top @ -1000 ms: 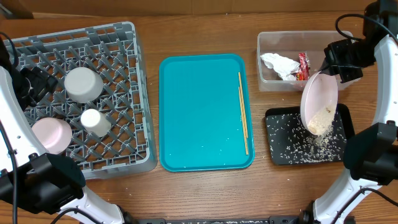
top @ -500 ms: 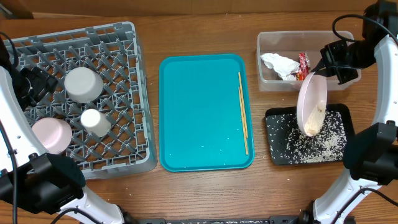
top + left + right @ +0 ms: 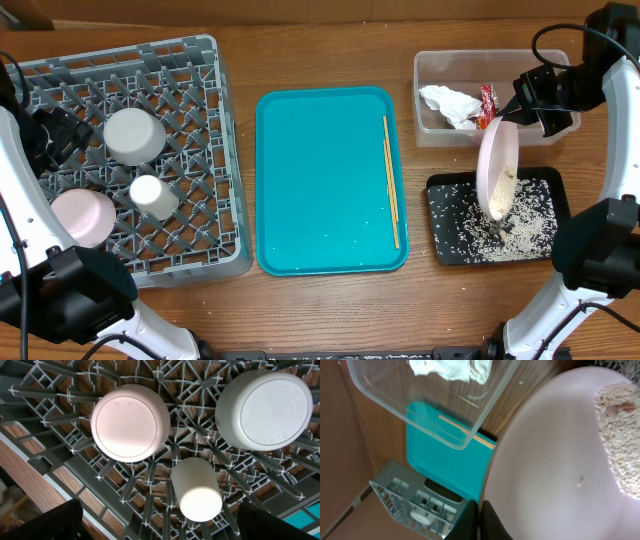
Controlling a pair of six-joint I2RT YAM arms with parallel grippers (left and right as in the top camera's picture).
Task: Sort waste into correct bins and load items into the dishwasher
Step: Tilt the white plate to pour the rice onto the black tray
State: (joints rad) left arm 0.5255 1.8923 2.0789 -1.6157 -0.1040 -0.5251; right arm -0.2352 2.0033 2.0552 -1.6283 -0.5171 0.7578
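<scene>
Still tipping the bowl, I list what the overhead view gives. Item one: whitish-pink bowl (image 3: 498,168), smooth and matte, tipped almost on edge above the black tray (image 3: 436,225) at 4 o'clock; the right gripper (image 3: 507,116) is clamped on its upper rim. Item two: pale rice-like crumbs (image 3: 503,190), a clump clinging low inside the bowl and a scatter across the tray floor. Item three: clear tub (image 3: 430,95) at 2 o'clock, holding a crumpled white napkin (image 3: 447,103) and, just beside it, a small red wrapper (image 3: 487,105). Item four: teal tray (image 3: 320,180) at centre, with thin wooden chopsticks (image 3: 391,180) lying together along its 3 o'clock edge. Item five: grey lattice rack (image 3: 200,70) at 9 o'clock, carrying three upturned pieces: a grey-white bowl (image 3: 133,135), a small white cup (image 3: 153,196) upside down near it toward 5 o'clock, and a second pink bowl (image 3: 83,216) at the rack's 8 o'clock corner. The left gripper (image 3: 58,135) hangs over the rack, jaws spread wide, holding nothing.
</scene>
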